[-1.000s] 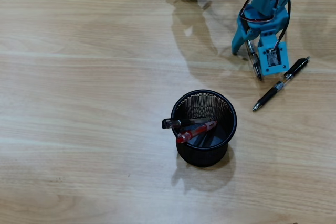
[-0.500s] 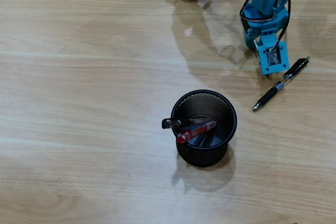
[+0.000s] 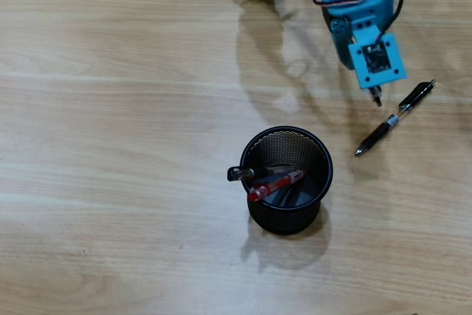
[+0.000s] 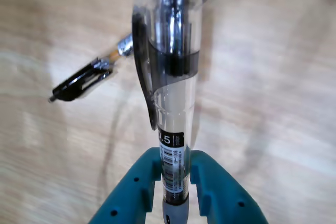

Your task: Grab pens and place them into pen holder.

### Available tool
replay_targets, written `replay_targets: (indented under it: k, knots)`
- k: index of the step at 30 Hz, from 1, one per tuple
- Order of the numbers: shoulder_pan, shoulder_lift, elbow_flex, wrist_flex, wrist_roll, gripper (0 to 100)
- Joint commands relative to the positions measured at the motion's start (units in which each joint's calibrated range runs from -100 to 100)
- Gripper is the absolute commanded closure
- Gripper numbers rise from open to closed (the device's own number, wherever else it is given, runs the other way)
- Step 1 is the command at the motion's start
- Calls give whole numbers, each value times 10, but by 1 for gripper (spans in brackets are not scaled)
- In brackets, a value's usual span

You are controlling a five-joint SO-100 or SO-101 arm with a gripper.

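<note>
Wrist view: claw (image 4: pixel 176 174) tight around grey-clear pen (image 4: pixel 170 87).

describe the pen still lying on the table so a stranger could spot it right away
In the overhead view, find the round black wire-mesh pen holder mid-table. Up and to its right, on bare wood, lies a slim black pen with a silver band, slanted. Unlike the pens in the cup or the clear one in the blue gripper, nothing touches it.
</note>
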Motion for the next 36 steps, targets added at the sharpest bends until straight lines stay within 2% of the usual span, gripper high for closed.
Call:
replay_targets:
  k: [1, 12, 19, 28, 32, 36]
  knots:
    - [80, -97, -55, -4, 38, 98]
    - [219, -210, -184, -26, 77, 98]
    - [235, -208, -149, -255, 113, 98]
    - [233, -101, -64, -539, 119, 98]
    - [233, -51, -30, -615, 119, 98]
    - [235, -18, 12, -644, 120, 98]
